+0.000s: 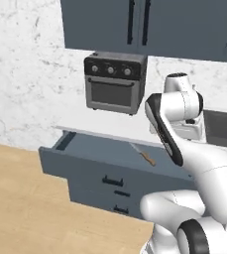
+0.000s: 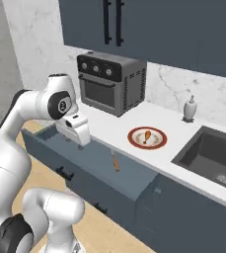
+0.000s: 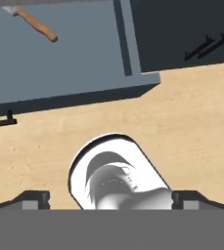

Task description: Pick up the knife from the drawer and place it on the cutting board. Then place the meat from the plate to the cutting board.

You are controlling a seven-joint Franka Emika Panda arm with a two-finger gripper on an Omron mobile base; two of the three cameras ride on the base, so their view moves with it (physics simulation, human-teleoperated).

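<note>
Knife [image 3: 35,23] well beyond fingers [image 3: 33,200]

Bright, flat, even rendered light throughout (soft shadows only), with slightly coarse, mildly blurred detail.

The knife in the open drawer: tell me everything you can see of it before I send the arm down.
The knife lies flat on the floor of the open drawer, toward its right part and near the back. It is slim, with a pale silvery blade and a handle that looks orange-brown, like wood. In the hand view it lies at a slant. Nothing touches it but the drawer floor; the gripper hangs above the floor in front of the drawer, apart from it.
</note>
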